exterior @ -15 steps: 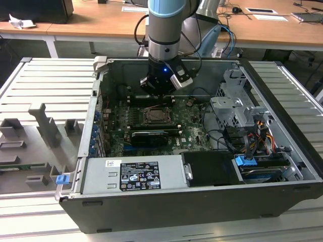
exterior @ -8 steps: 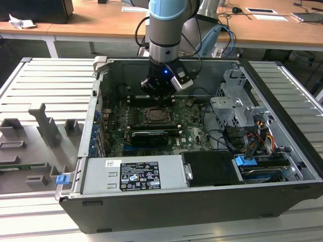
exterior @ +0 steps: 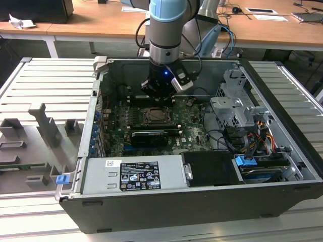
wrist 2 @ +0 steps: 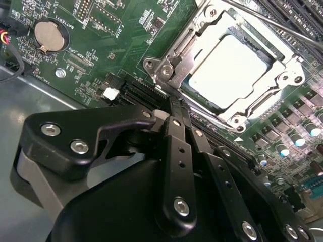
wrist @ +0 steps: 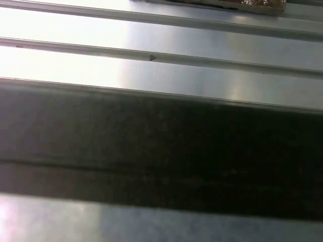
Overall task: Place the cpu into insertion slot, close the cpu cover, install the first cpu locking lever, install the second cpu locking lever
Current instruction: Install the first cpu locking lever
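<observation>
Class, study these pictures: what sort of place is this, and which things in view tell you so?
Probably a robotics lab or test workshop. An open computer case lies on a slotted metal table, a robot arm reaches down into it over the motherboard, and wooden desks stand behind.

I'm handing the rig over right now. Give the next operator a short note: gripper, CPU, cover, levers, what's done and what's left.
Gripper: empty, fingers together, hovering beside the socket inside the open PC case.
CPU: seated in the insertion slot.
CPU cover: down over the chip, which shows through its window.
Levers: a thin metal rod crosses over the socket; whether either lever is latched cannot be told.
Done: placement, cover closed.
Left: confirm and lock both levers.
</observation>
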Robot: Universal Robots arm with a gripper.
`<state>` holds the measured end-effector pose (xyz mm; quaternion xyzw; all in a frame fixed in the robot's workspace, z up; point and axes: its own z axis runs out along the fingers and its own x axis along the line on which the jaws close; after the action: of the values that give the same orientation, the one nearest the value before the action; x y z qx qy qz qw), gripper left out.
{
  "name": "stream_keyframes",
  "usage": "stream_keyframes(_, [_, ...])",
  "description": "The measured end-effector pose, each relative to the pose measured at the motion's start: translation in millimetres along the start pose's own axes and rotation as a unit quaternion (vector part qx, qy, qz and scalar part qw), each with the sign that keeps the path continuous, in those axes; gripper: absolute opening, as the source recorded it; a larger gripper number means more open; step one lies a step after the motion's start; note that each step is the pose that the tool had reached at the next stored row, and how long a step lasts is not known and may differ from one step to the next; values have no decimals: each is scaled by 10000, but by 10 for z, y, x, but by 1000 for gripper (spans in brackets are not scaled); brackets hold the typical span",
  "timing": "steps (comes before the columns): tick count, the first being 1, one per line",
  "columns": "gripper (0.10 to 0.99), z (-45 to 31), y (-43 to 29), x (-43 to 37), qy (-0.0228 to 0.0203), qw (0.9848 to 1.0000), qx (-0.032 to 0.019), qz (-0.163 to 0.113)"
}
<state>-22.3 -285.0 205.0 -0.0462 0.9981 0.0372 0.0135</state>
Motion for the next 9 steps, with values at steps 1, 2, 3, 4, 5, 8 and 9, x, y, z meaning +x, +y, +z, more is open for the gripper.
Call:
stream_keyframes(1, [106,5,-1,-2,1,10000,6,0])
stream_keyframes(2, [106,8,-2,-3,2,10000,12,0])
stream_keyframes(3, [106,12,-2,-4,3,10000,19,0])
stream_keyframes(4, [106,17,-3,-5,3,10000,22,0])
stream_keyframes(5, [106,28,-1,-9,0,10000,20,-1])
stream_keyframes(8, [106,39,-5,-11,4,10000,27,0])
stream_keyframes(9, [106,39,-5,-12,4,10000,25,-1])
